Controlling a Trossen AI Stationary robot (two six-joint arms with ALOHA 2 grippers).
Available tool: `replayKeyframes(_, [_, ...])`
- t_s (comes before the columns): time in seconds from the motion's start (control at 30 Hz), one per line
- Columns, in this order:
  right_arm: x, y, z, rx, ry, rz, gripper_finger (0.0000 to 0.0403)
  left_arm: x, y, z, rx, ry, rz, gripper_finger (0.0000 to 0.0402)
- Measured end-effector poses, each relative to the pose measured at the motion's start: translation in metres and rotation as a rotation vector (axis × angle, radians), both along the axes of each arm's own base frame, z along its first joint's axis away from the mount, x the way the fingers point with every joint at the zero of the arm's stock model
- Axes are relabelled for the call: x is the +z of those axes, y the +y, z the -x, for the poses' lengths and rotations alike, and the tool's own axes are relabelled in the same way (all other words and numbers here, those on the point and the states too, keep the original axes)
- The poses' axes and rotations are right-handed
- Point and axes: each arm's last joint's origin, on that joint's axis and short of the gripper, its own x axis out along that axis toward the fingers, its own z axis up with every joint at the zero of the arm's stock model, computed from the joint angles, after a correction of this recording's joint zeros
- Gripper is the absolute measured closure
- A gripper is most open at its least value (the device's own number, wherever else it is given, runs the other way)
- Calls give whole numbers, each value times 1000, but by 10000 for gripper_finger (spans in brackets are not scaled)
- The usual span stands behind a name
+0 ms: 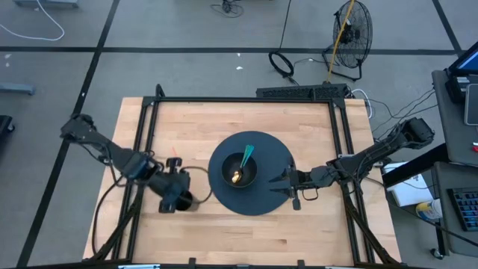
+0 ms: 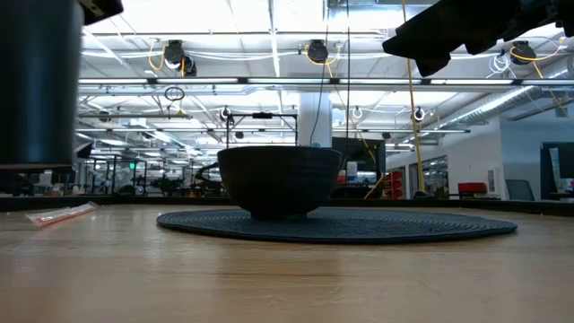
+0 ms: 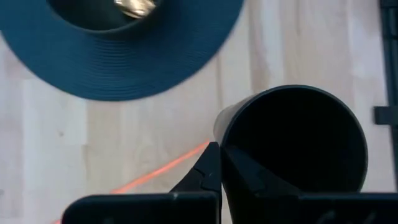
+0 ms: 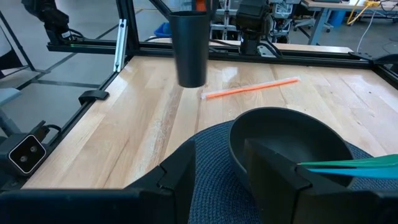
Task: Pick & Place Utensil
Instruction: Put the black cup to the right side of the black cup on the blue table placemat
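Overhead and wrist views of a two-arm utensil transfer, with the cup lifted clear of the surface (image 1: 299,232).

The left gripper (image 3: 214,163) has its jaws pressed together on the rim wall of a dark cup (image 3: 298,140), one finger outside and one inside. In the right wrist view the cup hangs above the wood with its mouth facing upward; a rim pinch of this kind leaves the cup's opening free to receive a utensil, which is probably why it is held so.

The right gripper (image 4: 221,165) has its jaws spread partway and holds nothing. Just ahead of the jaws, nearly between them, sits the dark bowl (image 4: 289,146) on a round ribbed mat (image 1: 250,173). A teal-handled utensil (image 1: 246,156) rests in the bowl, its handle leaning out over the rim on the far side from the left jaws and its brass-coloured head (image 1: 237,176) at the bottom. The handle passes close beside one right finger, but the jaws do not appear lined up for a grasp on it.

An orange straw (image 4: 250,89) lies flat on the surface beyond the bowl, just below the hanging cup.

Judged from this layout, the utensil is not yet picked; the cup seems to be the intended destination.
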Motion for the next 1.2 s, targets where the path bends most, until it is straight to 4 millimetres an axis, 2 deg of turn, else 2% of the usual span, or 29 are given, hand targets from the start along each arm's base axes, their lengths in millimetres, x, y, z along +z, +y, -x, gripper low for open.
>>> replayKeyframes(0.37, [-2, 0, 1, -4, 14, -7, 273, 13, 46, -3, 56, -53, -38, 400])
replayKeyframes(0.57, [-17, -3, 7, -16, 48, -33, 273, 11, 61, -4, 107, -8, -63, 399])
replayKeyframes(0.83, [-32, -7, 17, -18, -18, -76, 273, 11, 83, -8, 157, 3, -93, 398])
replayKeyframes(1.0, [-36, -8, 18, -12, -10, -77, 273, 3, 91, -7, 163, 38, -70, 394])
replayKeyframes(1.2, [-27, -4, 17, 125, -89, -68, 273, -14, 89, -5, 138, 96, -15, 393])
